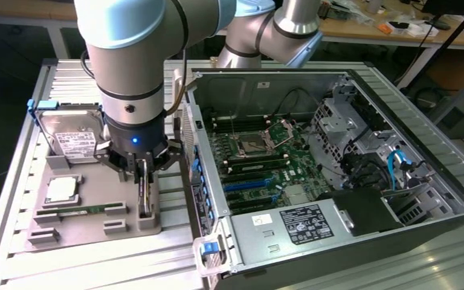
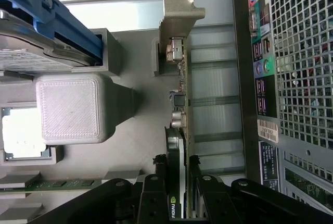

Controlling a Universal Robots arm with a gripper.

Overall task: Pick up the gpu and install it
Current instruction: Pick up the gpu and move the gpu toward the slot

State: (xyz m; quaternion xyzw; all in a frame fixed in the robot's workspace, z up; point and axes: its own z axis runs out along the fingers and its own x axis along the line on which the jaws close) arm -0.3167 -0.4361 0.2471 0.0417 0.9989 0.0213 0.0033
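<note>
A ribbed metal table (image 1: 95, 266) of long parallel slats carries two things; a flat grey fixture tray (image 1: 95, 187) with moulded blocks and slots lies toward the exterior view's left; an open computer case (image 1: 240, 90) lies on its side just beside the tray, toward the exterior view's right.

- A grey tray (image 1: 87, 232) lies on the slatted table (image 1: 22, 266), at the exterior view's left of an open PC case (image 1: 434, 151)
- In the tray: a hard drive (image 1: 69, 140) in a blue frame, a CPU (image 1: 61, 190) near it, then a green memory stick (image 1: 83, 209)
- Inside the case: motherboard (image 1: 256, 160), power supply (image 1: 296, 225), blue cables (image 1: 397, 162)
- Cluttered benches (image 1: 393, 27) stand behind
</note>
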